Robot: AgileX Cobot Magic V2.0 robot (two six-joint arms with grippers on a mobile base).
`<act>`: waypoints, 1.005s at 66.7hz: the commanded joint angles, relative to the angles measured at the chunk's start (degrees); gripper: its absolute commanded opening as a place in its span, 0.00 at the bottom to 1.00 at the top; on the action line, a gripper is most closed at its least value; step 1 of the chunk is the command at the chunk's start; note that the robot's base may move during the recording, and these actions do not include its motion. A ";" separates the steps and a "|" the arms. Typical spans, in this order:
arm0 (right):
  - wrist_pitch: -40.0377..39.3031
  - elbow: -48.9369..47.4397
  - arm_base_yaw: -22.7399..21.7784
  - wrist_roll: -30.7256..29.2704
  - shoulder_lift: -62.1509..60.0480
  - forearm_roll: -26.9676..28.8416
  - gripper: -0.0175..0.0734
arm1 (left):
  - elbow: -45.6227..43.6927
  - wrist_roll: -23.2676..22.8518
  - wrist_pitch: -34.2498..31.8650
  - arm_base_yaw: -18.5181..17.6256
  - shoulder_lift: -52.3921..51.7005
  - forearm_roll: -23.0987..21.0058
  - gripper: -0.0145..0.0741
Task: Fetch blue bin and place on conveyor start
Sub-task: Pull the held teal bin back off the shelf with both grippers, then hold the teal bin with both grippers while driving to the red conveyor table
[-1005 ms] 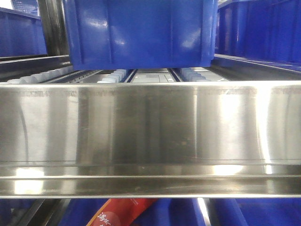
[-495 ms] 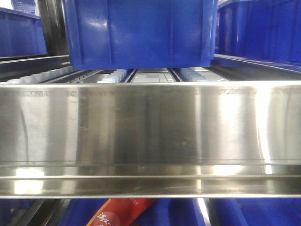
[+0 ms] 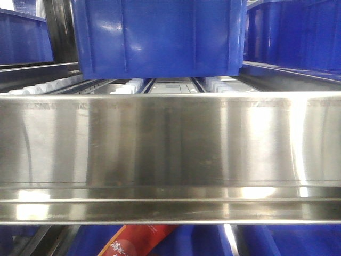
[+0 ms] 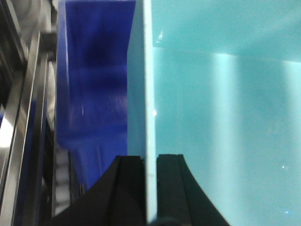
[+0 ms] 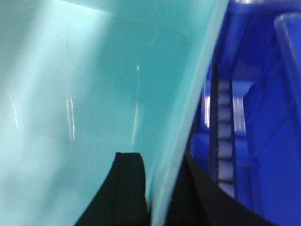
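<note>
Your left tool is pinched nearly closed on the blue bin's thin side wall, one finger inside, one outside. Your right tool clamps another wall the same way. The bin's up among the rack; the roller conveyor track is in view. Careful: lift unevenly and that slick wall could slip free. A dark blue bin sits close at nine o'clock, so swing wide and you'll clip it. The steel rail could snag the base.
</note>
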 commanded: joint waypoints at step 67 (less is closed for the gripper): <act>-21.32 -0.31 0.22 -1.76 -0.69 0.90 0.02 | -0.71 -0.02 -11.72 -0.33 -0.62 -1.50 0.04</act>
